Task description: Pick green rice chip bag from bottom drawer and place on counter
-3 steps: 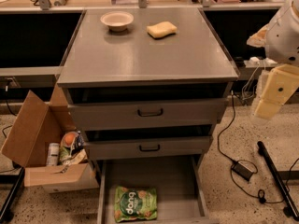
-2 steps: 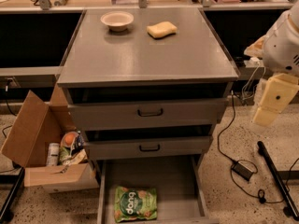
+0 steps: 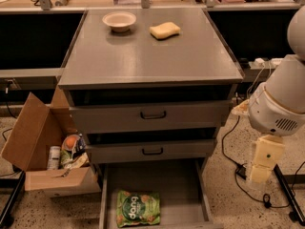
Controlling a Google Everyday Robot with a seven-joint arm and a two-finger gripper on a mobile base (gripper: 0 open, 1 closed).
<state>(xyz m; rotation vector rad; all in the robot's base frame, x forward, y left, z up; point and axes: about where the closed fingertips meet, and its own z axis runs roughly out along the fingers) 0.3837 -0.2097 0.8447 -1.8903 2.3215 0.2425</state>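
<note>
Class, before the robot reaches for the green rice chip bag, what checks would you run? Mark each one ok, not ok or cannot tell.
1. Bottom drawer pulled open: ok.
2. Green rice chip bag lying flat on the drawer floor, nothing on top of it: ok.
3. Gripper above the bag: not ok; it hangs to the right of the cabinet, outside the drawer.
4. Gripper ready to grasp: cannot tell.
5. Counter has room for the bag: ok; the bowl and sponge sit at the back, and the front part is bare.
</note>
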